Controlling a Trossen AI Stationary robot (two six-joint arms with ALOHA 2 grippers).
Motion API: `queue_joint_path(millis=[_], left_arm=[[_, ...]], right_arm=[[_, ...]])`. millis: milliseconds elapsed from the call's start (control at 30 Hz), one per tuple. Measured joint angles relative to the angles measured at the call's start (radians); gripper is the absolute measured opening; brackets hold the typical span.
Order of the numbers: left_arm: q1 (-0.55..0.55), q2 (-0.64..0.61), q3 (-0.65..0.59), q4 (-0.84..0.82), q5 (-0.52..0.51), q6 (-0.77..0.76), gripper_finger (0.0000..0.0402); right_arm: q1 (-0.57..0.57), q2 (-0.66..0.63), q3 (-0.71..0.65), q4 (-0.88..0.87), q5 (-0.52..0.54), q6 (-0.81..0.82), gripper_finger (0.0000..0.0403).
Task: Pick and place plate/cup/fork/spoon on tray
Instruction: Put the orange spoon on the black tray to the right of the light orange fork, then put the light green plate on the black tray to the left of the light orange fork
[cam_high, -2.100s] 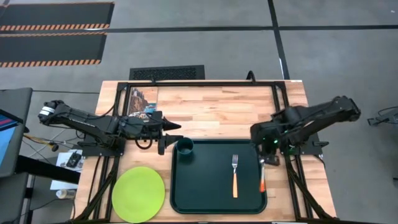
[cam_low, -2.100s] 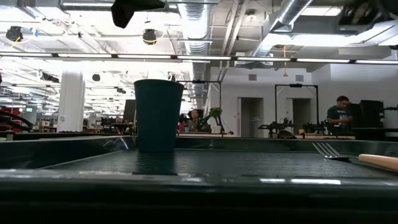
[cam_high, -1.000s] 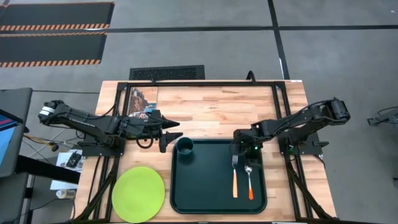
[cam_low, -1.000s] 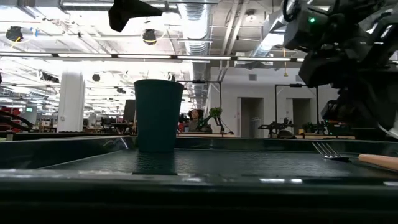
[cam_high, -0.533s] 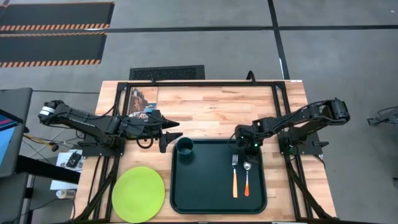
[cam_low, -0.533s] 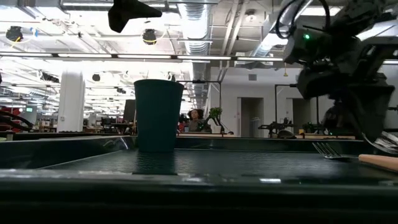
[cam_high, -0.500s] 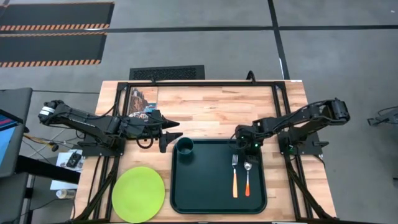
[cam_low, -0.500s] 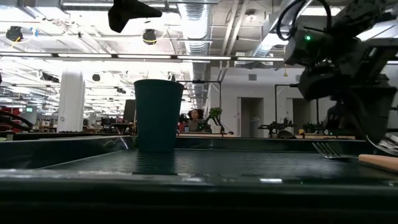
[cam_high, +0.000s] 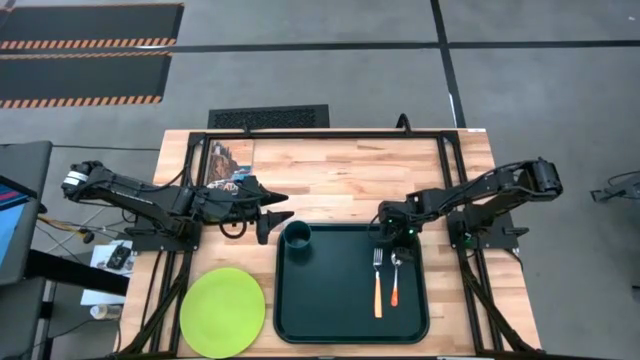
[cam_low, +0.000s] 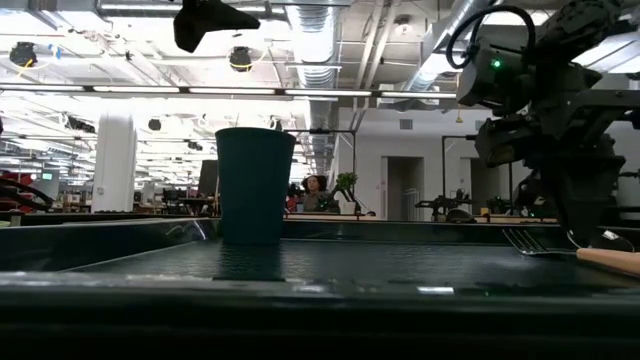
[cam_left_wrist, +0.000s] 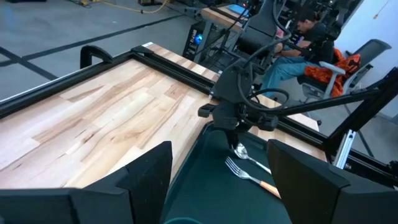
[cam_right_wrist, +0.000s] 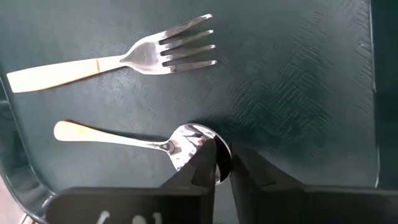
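The dark green tray (cam_high: 340, 300) lies at the table's near middle. The teal cup (cam_high: 297, 235) stands upright in its far left corner. The fork (cam_high: 378, 285) and the spoon (cam_high: 396, 280) lie side by side on the tray's right half, heads toward the far edge. The lime-green plate (cam_high: 222, 311) lies flat on the table left of the tray. My right gripper (cam_high: 396, 250) is low over the tray, slightly open at the spoon (cam_right_wrist: 124, 138). My left gripper (cam_high: 272, 218) hovers open and empty just left of the cup. My right gripper has the far tip of the spoon's bowl (cam_right_wrist: 208, 149) between its two parted fingers (cam_right_wrist: 202, 168). The fingers come from above and the far side, pointing down, roughly in line with the spoon. The spoon lies about level on the tray floor beside the fork (cam_right_wrist: 155, 56).
A dark frame rail (cam_high: 330, 133) runs around the wooden table top. A printed card (cam_high: 228, 160) lies at the far left. Bare wood (cam_high: 340, 180) lies beyond the tray. In the low view the cup (cam_low: 255, 185) stands left, and the fork (cam_low: 530, 240) lies right.
My right gripper has gone down and a little to the left, taking the spoon with it. The spoon has slid toward the far edge and slightly left, closer beside the fork. My left arm has kept still.
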Motion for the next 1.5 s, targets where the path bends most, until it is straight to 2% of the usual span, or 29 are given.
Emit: queue_joint_path(millis=[333, 667, 800, 1000, 1200, 1400, 1500], left_arm=[[0.000, 0.000, 0.000, -0.008, 0.000, 0.000, 0.0251], [0.000, 0.000, 0.000, -0.012, -0.002, 0.000, 0.0251], [0.000, 0.000, 0.000, -0.012, -0.003, 0.000, 0.0251], [0.000, -0.001, 0.000, -0.013, -0.001, 0.000, 0.0251], [0.000, -0.054, 0.000, -0.038, 0.072, 0.004, 0.0249], [-0.027, -0.107, 0.001, -0.182, 0.176, -0.065, 0.0238], [-0.068, -0.118, 0.001, -0.316, 0.263, -0.166, 0.0231]], right_arm=[[0.024, 0.000, 0.000, 0.007, 0.037, -0.016, 0.0069], [0.063, -0.001, 0.057, 0.008, 0.043, 0.001, 0.0161], [0.068, -0.001, 0.103, -0.010, 0.037, 0.021, 0.0180], [0.084, -0.002, 0.171, -0.010, 0.040, 0.029, 0.0177], [0.132, -0.002, 0.185, -0.010, 0.045, 0.090, 0.0165], [0.295, 0.000, 0.185, 0.029, 0.089, 0.187, 0.0152], [0.353, -0.014, 0.185, 0.066, 0.091, 0.280, 0.0148]])
